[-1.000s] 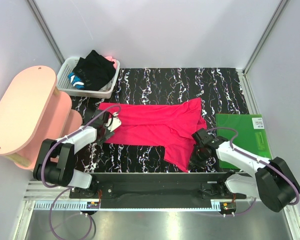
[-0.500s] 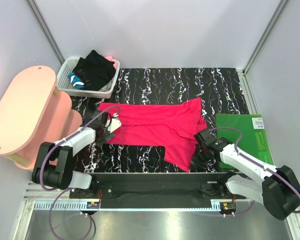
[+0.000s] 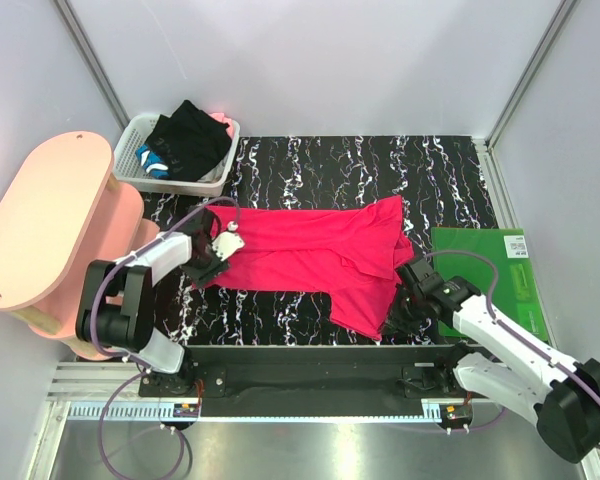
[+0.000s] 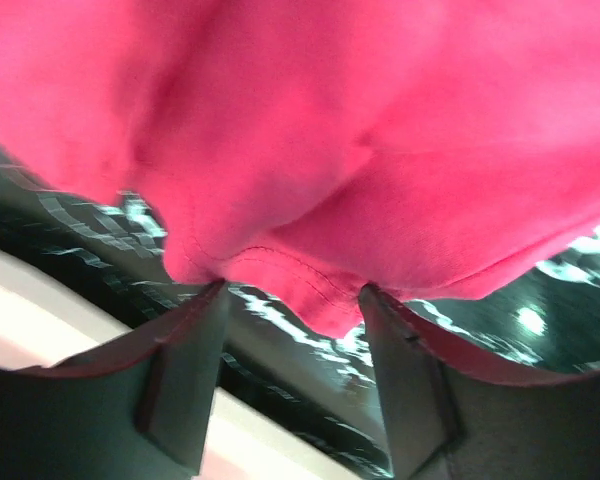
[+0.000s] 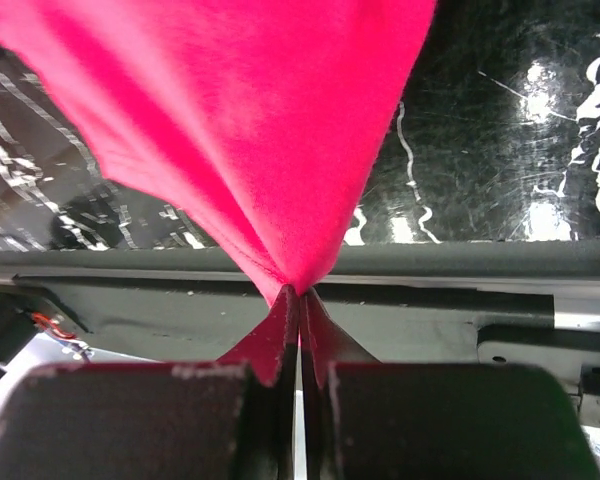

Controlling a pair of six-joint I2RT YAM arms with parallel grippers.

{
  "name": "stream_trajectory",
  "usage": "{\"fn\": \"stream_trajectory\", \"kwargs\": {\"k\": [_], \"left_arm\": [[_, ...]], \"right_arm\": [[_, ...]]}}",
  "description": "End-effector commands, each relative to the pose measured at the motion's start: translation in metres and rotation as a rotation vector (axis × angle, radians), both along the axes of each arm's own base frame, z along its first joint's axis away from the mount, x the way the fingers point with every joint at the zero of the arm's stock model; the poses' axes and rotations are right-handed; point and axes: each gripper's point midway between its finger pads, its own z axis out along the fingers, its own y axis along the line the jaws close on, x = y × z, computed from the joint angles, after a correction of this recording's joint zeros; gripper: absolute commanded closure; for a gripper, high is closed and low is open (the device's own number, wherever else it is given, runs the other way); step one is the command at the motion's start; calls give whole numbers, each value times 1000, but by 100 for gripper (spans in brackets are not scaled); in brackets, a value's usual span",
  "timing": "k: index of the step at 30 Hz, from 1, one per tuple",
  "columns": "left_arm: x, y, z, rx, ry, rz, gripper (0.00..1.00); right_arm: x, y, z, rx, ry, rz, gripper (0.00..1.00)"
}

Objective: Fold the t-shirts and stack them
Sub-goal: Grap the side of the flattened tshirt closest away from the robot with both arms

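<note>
The pinkish-red t-shirt [image 3: 310, 255] lies spread across the black marbled table [image 3: 380, 170], with one flap reaching the near edge. My left gripper [image 3: 212, 256] is at its left edge. In the left wrist view the fingers [image 4: 185, 380] stand wide apart and the shirt's hem [image 4: 320, 300] sags between their tips. My right gripper [image 3: 395, 318] is shut on the shirt's near right corner. In the right wrist view the cloth [image 5: 250, 120] fans out from the pinched tips [image 5: 300, 292]. The black t-shirt [image 3: 190, 140] lies heaped in the white basket [image 3: 132, 168].
A pink oval stool [image 3: 50, 220] stands close to the left of the left arm. The green mat [image 3: 490, 270] lies at the right, just beyond the right arm. The basket sits at the back left corner. Grey walls enclose the table.
The right gripper has lifted the shirt's near corner slightly, its arm swinging outward. The left arm has shifted, with its gripper still at the shirt's left edge.
</note>
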Motion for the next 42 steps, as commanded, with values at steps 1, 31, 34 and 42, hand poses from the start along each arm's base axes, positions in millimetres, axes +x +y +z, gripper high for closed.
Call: {"fn": "stream_trajectory", "kwargs": {"k": [1, 31, 34, 42], "left_arm": [[-57, -29, -2, -285, 213, 37, 32], [-63, -1, -24, -198, 143, 155, 69], [-59, 2, -20, -184, 116, 156, 81], [-51, 4, 5, -180, 45, 142, 100]], "right_arm": [[5, -2, 22, -7, -55, -8, 100], [2, -5, 29, 0, -65, -14, 100], [2, -7, 30, -7, -74, -15, 100], [-6, -17, 42, -41, -73, 7, 100]]}}
